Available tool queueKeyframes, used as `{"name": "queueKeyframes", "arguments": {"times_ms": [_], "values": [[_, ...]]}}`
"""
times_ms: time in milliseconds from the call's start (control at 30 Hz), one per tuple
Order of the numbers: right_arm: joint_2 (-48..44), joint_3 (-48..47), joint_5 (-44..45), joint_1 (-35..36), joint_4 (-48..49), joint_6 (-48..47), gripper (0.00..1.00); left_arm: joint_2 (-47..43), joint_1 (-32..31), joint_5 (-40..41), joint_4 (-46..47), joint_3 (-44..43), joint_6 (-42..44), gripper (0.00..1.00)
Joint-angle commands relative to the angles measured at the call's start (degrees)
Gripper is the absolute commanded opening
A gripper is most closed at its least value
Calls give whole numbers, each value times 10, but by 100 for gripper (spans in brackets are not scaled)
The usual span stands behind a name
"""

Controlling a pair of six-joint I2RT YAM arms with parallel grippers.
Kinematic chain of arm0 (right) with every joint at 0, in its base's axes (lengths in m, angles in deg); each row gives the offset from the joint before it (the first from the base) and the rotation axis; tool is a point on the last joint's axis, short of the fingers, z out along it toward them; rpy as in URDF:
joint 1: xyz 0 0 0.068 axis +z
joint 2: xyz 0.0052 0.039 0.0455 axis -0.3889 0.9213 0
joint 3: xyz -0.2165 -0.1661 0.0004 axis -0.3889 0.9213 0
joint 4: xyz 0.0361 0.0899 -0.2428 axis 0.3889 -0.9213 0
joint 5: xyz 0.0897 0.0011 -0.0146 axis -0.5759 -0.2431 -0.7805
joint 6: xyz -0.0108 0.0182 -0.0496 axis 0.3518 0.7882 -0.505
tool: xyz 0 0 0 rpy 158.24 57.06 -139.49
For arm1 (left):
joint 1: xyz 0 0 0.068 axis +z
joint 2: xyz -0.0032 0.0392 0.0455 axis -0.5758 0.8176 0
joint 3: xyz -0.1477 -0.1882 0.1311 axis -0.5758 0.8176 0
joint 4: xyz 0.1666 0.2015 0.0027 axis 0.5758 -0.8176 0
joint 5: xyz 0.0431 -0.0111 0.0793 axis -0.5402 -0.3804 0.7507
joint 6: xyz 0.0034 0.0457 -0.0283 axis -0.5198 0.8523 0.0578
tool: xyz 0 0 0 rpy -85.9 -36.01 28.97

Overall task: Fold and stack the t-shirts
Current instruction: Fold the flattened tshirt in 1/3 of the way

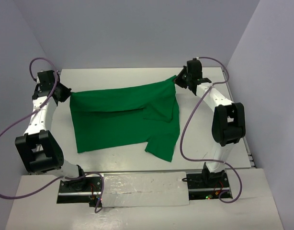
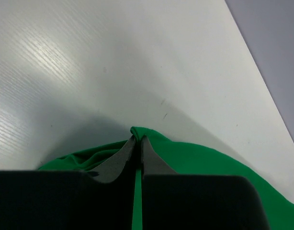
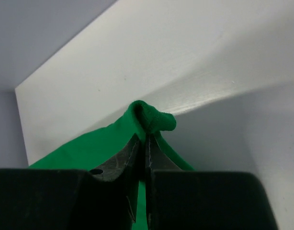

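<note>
- Top: t-shirt [image 1: 123, 117] spread on the table [image 1: 113, 79], far corners pinched by my arms.
- Left wrist: left gripper [image 2: 137, 140] clamped on a corner; looks like light, floppy cloth.
- Right wrist: right gripper [image 3: 143, 139] clenched on a bunched edge; I'd grab corners.

One bright-green t-shirt [image 1: 123, 120], at mid-frame. One white table [image 1: 137, 76]. Two robot arms: the left arm [image 1: 39, 120] at the left edge, the right arm [image 1: 223, 120] at the right. Two grippers, the left gripper [image 1: 68, 93] and the right gripper [image 1: 175, 81], each with two fingers. Two purple cables, the left cable [image 1: 39, 59] and the right cable [image 1: 181, 134].
</note>
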Motion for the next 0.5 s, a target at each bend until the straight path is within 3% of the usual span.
{"name": "queueKeyframes", "arguments": {"times_ms": [0,200,400,467], "values": [[21,-30,16,2,8,-4,9,49,-2,-7,11,-24,-2,10],[105,-83,23,2,-4,-13,9,184,-1,-7,26,-106,1,10],[226,-201,24,-1,-47,-10,10,301,-1,8,17,-179,-4,11],[252,-246,24,-3,-63,-9,26,313,-1,5,19,-185,-8,13]]}}
